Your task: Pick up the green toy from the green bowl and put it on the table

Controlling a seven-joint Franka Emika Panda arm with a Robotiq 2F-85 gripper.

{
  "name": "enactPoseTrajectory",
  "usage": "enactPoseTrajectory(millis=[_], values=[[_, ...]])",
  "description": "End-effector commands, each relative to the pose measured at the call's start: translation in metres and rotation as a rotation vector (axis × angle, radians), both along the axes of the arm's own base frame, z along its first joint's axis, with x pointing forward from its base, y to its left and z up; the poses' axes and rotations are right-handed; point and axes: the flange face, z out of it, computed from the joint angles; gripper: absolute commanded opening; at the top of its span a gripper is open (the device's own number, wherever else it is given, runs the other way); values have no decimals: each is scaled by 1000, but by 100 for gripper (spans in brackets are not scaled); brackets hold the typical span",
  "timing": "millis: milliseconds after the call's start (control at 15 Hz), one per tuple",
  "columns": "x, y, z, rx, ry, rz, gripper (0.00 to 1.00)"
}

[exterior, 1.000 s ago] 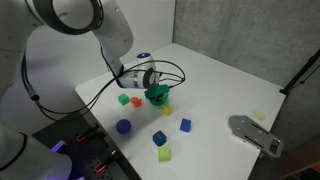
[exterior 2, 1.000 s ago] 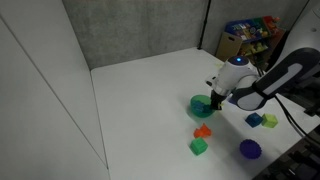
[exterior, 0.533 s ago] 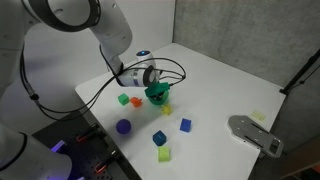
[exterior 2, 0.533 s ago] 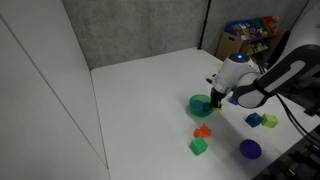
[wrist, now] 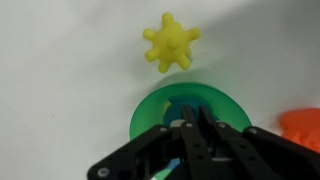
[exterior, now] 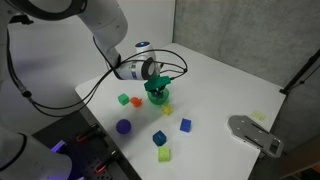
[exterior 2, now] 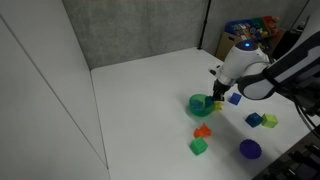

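The green bowl (exterior: 158,98) stands on the white table (exterior: 215,85); it also shows in an exterior view (exterior 2: 200,104) and in the wrist view (wrist: 146,112). My gripper (exterior: 155,88) (exterior 2: 217,95) points down into it. In the wrist view its fingers (wrist: 186,118) are drawn close together over the middle of the bowl, around a dark teal piece, the green toy (wrist: 177,103), which they mostly hide. The fingertips are above the bowl's rim.
A yellow spiky toy (wrist: 171,42) (exterior: 166,109) lies just beside the bowl. An orange piece (exterior: 136,101), a bright green cube (exterior: 123,99), a purple ball (exterior: 123,126), two blue cubes (exterior: 185,125) (exterior: 160,137) and a lime cube (exterior: 163,154) are scattered nearby.
The arm and wrist have risen a little above the bowl. The bowl and the loose toys have not moved.
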Motion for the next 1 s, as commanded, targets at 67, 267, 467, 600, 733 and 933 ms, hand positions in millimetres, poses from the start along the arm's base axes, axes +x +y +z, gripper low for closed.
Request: enactPoseTrajectory(millis=[67,267,467,600,733,933], values=[[-12,-29,37,-2,16,-67,4],[-21,-64,49,-19,46,-129,4],[-35,-100,53,-36,96,-190,4],[-46,-123,53,-34,137,-229,5],[-56,-141,52,-39,178,-257,31],[-68,-160,55,-42,218,-288,52]])
